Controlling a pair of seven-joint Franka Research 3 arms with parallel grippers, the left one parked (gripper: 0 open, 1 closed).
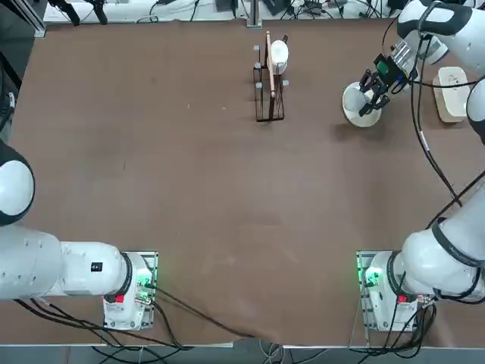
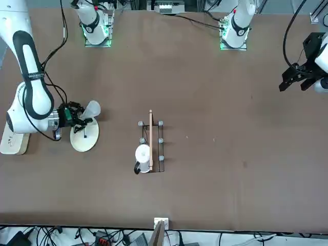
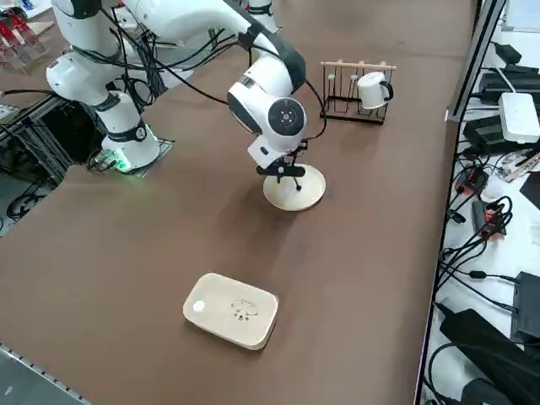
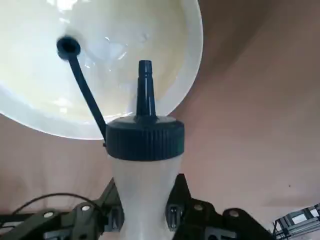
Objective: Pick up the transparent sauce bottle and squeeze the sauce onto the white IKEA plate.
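Sauce bottle (image 4: pixel 145 170) clamped in R gripper (image 4: pixel 145 212), nozzle over white plate (image 4: pixel 100 60).

The right arm (image 3: pixel 253 51) consists of glossy white rounded link housings joined by dark grey bands. One joint cover carries a round grey disc with a small central marking. Its base (image 1: pixel 386 292) sits on a metal mounting plate, shows a green indicator light and a red fitting. Black cables run loosely along the links and trail from the base. The right gripper (image 4: pixel 145 215) is black, with angular fingers (image 4: pixel 177 200) and visible silver screw heads.
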